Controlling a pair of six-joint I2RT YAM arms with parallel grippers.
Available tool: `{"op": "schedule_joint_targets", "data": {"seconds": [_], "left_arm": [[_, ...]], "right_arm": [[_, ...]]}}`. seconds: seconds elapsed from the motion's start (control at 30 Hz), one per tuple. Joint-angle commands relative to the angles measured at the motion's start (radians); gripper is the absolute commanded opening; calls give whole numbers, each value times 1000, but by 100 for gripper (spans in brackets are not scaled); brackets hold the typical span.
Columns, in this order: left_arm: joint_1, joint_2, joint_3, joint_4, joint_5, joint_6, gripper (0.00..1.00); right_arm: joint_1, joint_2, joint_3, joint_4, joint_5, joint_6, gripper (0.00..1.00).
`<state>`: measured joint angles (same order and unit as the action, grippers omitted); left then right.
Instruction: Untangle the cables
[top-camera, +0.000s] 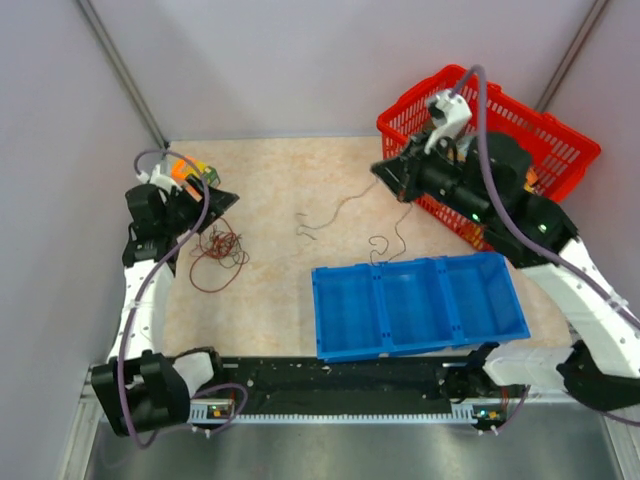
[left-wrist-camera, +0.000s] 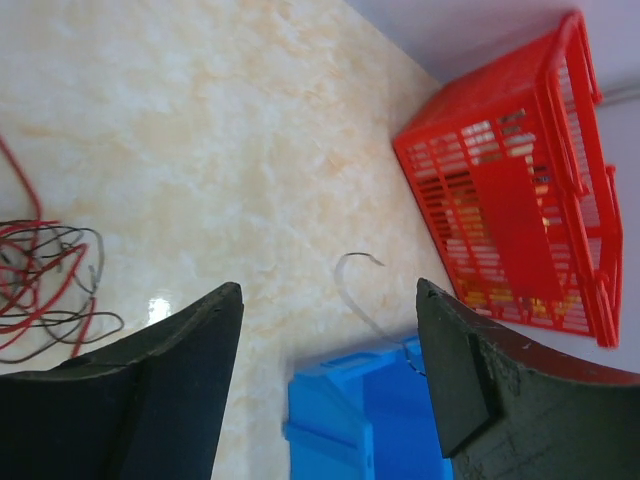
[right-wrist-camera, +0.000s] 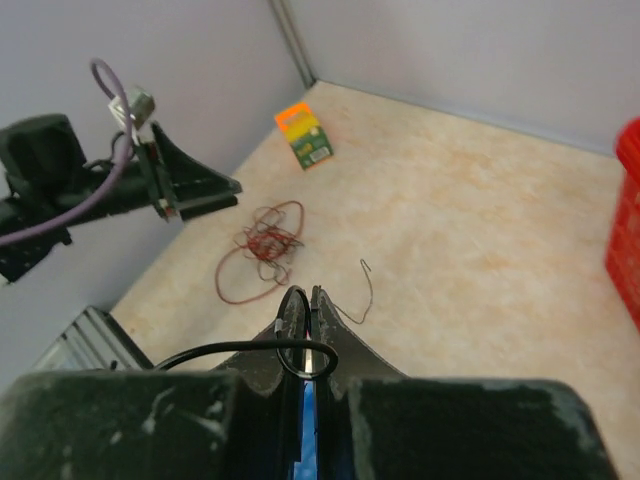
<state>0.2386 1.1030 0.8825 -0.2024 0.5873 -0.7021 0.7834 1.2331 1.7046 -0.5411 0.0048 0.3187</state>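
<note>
My right hand (right-wrist-camera: 308, 303) is clamped on one loose strand (right-wrist-camera: 371, 288), my left hand (left-wrist-camera: 330, 305) is apart, and the main cable tangle (top-camera: 218, 255) on the bench (top-camera: 280, 170) is not yet undone.

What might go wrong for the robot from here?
The right claw pinches only a small loop of one thin cable, which might slip free. The left claw is open near the tangled bundle; grabbing several strands together may tighten the knot.

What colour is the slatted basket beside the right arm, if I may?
Red; the basket shows best from the left wrist.
</note>
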Motion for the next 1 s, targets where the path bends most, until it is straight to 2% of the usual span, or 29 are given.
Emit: {"op": "schedule_joint_targets", "data": {"seconds": [0.0, 0.1, 0.23, 0.4, 0.57, 0.63, 0.73, 0.9, 0.97], "left_arm": [[-97, -5, 41, -25, 52, 113, 73], [-148, 11, 53, -35, 60, 171, 71], [-160, 38, 41, -2, 158, 151, 72], [-162, 46, 32, -2, 198, 159, 72], [-162, 21, 21, 3, 194, 170, 73], [-162, 32, 21, -15, 178, 179, 72], [-159, 60, 19, 15, 233, 148, 72], [-142, 46, 4, 21, 218, 147, 72], [-133, 47, -5, 55, 247, 121, 71]], "right_arm": [[5, -257, -89, -155, 167, -49, 0], [5, -380, -147, -220, 149, -6, 0], [4, -500, -190, -289, 142, 37, 0], [5, -572, -281, -384, 401, 74, 0], [4, -575, -323, -398, 521, 77, 0], [5, -548, -298, -396, 505, 75, 0], [5, -520, -322, -378, 425, 89, 0], [5, -544, -494, -313, 293, 175, 0], [5, -572, -604, -292, 297, 224, 0]]}}
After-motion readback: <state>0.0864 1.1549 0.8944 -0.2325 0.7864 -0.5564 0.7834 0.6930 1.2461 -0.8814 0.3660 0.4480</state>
